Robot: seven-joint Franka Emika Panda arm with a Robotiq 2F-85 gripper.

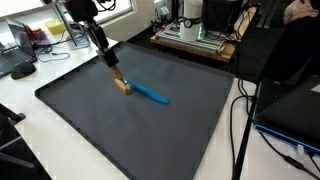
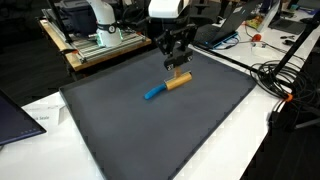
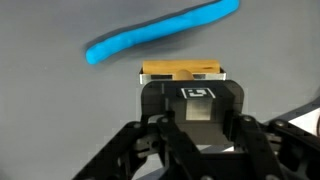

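Over the dark mat: my claw holds the tan roller up by its handle.

Near the far half of the mat, the arm leans in and the claw's tips sit right at the tan roller, which they hold well above the mat. In the wrist view the roller peeks out just past the black finger housing, which hides the jaws. A blue stick lies flat below the roller. In both exterior views it runs away from the roller at a slant, and the wrist view shows a narrow gap between them. The mat lies on a white table.
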